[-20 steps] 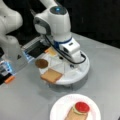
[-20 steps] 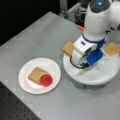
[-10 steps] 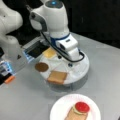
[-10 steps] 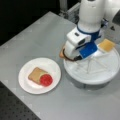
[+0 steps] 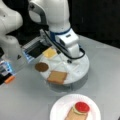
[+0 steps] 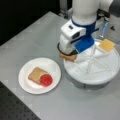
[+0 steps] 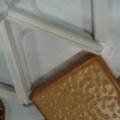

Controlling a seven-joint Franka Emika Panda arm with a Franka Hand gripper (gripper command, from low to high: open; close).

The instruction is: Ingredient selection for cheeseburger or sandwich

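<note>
End effector [image 5: 70,60] of mine hangs low over the divided tray [image 5: 82,68], fingers hidden, so I cannot tell its state. Bread slice [image 5: 57,76] lies in its compartment, just beside and below me. Risk, in my judgement: pads striking a divider ridge [image 7: 53,31] or tipping the slice off the rim.
</note>
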